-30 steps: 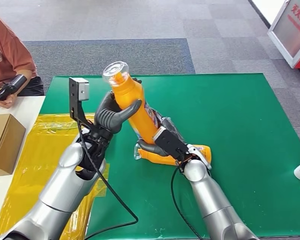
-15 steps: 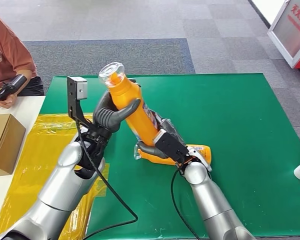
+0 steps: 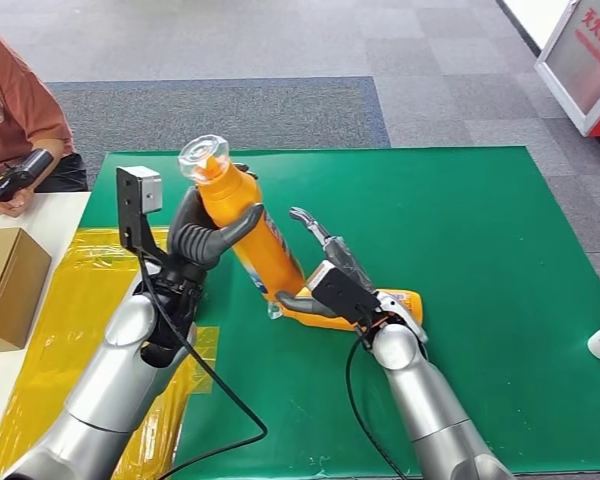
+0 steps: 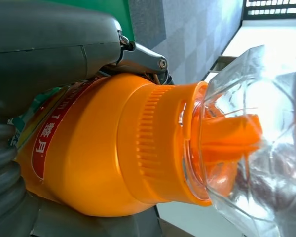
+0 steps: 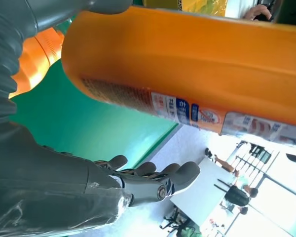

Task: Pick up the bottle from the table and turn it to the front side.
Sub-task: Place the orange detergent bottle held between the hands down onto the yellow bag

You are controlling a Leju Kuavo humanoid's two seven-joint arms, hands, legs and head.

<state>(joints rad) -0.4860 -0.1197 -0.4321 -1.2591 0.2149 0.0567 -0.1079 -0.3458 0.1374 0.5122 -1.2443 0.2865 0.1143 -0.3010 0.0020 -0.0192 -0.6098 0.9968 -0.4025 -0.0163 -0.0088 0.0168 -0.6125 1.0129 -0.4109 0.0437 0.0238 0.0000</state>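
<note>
The orange plastic bottle with a clear domed cap (image 3: 240, 225) is tilting above the green mat-covered worktop (image 3: 470, 250), its base down near a second orange bottle lying flat (image 3: 387, 305) on the mat. I am gripping it around the upper body with my left hand (image 3: 203, 235), thumb across the front, fingers wrapped behind. My right hand (image 3: 323, 265) is hanging spread just beside the lower body, holding nothing. The smooth, glossy wall is looking slippery and the bottle probably full and heavy, so I am judging the ribbed shoulder below the cap the safest hold for turning.
</note>
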